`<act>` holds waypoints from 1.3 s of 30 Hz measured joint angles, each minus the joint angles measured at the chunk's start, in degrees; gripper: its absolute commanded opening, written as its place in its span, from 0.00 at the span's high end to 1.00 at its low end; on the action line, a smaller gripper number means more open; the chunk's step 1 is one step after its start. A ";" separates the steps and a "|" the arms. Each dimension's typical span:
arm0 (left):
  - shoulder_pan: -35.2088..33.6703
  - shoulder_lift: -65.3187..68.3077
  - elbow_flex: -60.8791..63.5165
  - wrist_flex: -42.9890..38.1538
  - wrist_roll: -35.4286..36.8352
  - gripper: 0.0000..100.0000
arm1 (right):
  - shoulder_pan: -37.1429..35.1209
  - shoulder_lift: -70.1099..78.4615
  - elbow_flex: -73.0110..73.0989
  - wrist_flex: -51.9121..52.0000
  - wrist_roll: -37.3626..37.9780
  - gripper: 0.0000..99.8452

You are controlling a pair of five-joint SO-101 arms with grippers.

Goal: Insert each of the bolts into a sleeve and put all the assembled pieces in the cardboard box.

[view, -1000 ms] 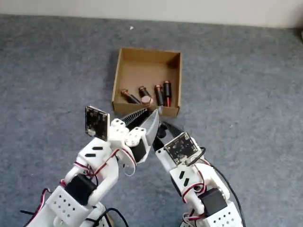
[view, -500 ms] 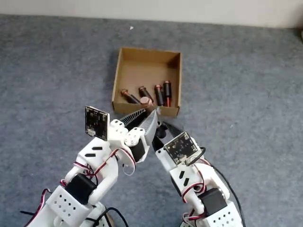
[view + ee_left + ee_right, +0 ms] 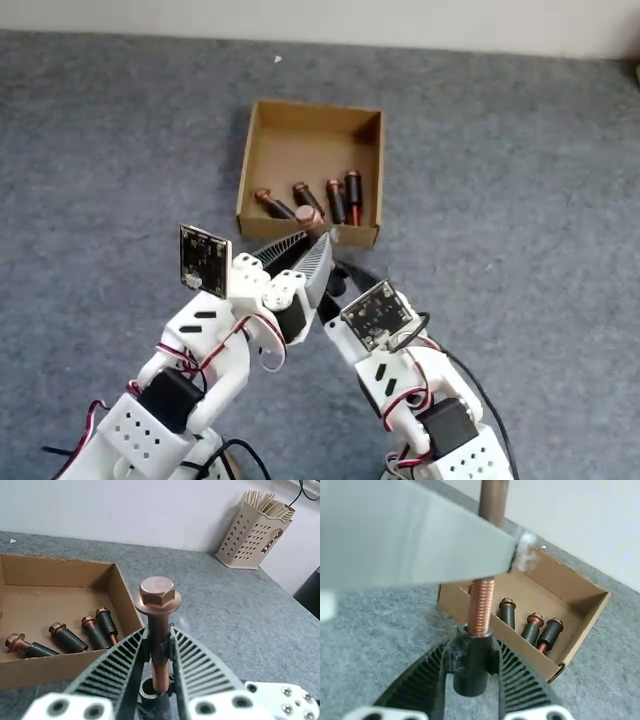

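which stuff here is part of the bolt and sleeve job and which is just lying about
Part of the job:
bolt in the left tool
sleeve in the right tool
cardboard box
four assembled pieces inside it

Just lying about:
perforated holder of sticks, by the wall on the grey table

Grey carpeted table (image 3: 520,180), cardboard box (image 3: 262,148) on it, perforated holder (image 3: 252,532) farther off

Cardboard box (image 3: 310,112): far half bare, near half w/ 4 assembled pieces (image 3: 337,200). Left end effector (image 3: 316,244) & right end effector (image 3: 341,273) crowd its near wall, blocking that side. Tabletop (image 3: 520,180) open either side of box.
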 measured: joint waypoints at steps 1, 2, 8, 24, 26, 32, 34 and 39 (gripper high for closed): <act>0.00 -0.09 0.26 0.00 0.09 0.99 | 0.00 0.00 0.00 0.00 0.00 0.99; 0.00 -0.26 0.44 0.00 0.09 0.99 | 0.00 0.00 0.00 0.00 0.00 0.99; 0.00 -0.26 0.79 0.00 0.18 0.99 | 0.00 0.00 -0.26 0.00 0.00 0.99; -0.26 -0.26 1.14 -0.79 0.18 0.99 | 0.09 0.00 -0.26 0.09 0.00 0.99; -1.85 0.44 1.23 -0.88 0.35 0.99 | -0.18 0.00 -0.44 0.09 0.09 0.99; -2.29 0.53 1.58 -0.79 0.26 0.99 | -0.18 -0.09 -0.70 0.00 0.09 0.99; -1.41 0.44 2.46 -0.79 0.26 0.99 | -0.18 0.00 -0.70 0.00 0.09 0.99; 4.48 0.18 5.36 -0.88 -4.40 0.98 | -0.18 0.00 -0.88 0.09 0.09 0.99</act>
